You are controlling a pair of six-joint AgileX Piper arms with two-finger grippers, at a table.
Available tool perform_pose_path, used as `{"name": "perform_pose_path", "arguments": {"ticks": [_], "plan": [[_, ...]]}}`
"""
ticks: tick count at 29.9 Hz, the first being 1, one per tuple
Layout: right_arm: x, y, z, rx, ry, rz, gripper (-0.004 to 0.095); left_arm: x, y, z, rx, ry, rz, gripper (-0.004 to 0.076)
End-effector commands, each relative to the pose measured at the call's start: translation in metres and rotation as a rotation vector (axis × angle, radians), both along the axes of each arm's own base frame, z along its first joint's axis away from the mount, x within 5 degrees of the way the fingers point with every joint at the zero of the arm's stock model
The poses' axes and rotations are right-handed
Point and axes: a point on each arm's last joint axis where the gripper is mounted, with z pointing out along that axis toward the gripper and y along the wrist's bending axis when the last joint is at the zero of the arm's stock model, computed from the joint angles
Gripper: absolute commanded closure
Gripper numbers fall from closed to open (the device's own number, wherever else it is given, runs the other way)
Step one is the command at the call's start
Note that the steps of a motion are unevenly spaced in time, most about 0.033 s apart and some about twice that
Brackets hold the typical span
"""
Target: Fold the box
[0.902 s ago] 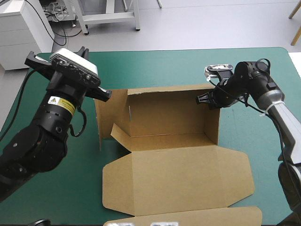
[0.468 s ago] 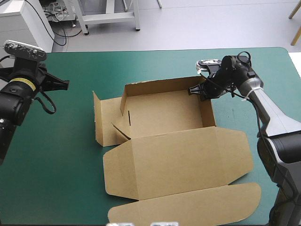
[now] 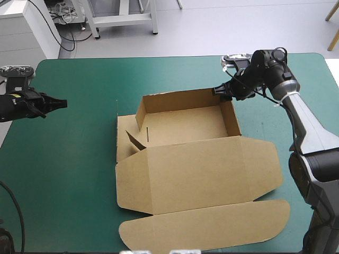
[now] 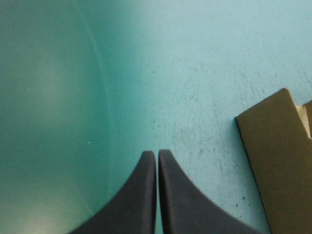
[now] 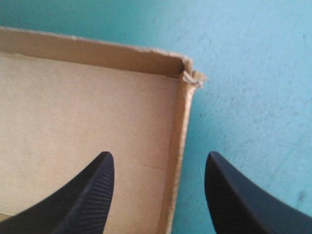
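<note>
The brown box (image 3: pixel 185 124) sits mid-table as an open tray, with its back and right walls raised. Its lid (image 3: pixel 198 172) lies flat toward the near edge, ending in a long tuck flap (image 3: pixel 212 227). A side flap (image 3: pixel 127 135) juts out loose at the tray's left. My right gripper (image 3: pixel 218 91) is open at the tray's far right corner; in the right wrist view (image 5: pixel 157 163) the right wall (image 5: pixel 178 141) runs between its fingers. My left gripper (image 3: pixel 63 103) is shut and holds nothing, near the table's left edge. The left wrist view shows the gripper (image 4: pixel 157 155) over bare cover, a box flap corner (image 4: pixel 280 156) ahead of it.
A wide stretch of teal-green cover (image 3: pixel 74 169) lies between my left gripper and the box. The tuck flap reaches almost to the table's near edge. A narrower strip of cover (image 3: pixel 312 79) lies beyond the right arm, toward the right edge.
My left gripper has pulled back from the box's left flap to the table's left edge. The box has shifted, and my right gripper has moved to its far right corner.
</note>
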Motion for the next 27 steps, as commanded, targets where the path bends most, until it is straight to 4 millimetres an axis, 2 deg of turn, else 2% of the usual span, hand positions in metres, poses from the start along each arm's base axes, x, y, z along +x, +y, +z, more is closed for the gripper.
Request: {"name": "perform_pose_path", "arguments": {"ticks": [1, 6, 10, 15, 19, 22, 27], "plan": [[-0.017, -0.003, 0.068, 0.040, -0.207, 0.006, 0.0383, 0.000, 0.001, 0.013, -0.034, -0.061, 0.010, 0.0722], [-0.033, -0.008, 0.092, 0.028, -0.271, 0.001, 0.0384, -0.002, 0.005, 0.009, -0.048, -0.024, 0.014, 0.0722], [-0.045, -0.010, 0.089, 0.024, -0.241, -0.003, 0.0384, -0.004, 0.007, 0.001, -0.098, 0.008, 0.024, 0.0723], [-0.046, -0.010, 0.052, 0.010, -0.115, -0.002, 0.0384, -0.007, 0.007, -0.010, -0.109, 0.065, 0.015, 0.0723], [-0.035, -0.008, 0.021, -0.003, -0.031, -0.002, 0.0397, -0.008, 0.006, -0.010, -0.113, 0.073, 0.011, 0.0727], [-0.025, -0.006, 0.003, -0.011, 0.011, -0.003, 0.0444, -0.008, 0.005, -0.010, -0.122, 0.076, 0.009, 0.0732], [-0.012, -0.003, -0.022, -0.020, 0.061, 0.009, 0.0576, -0.008, 0.004, -0.010, -0.134, 0.078, 0.012, 0.0731]]}}
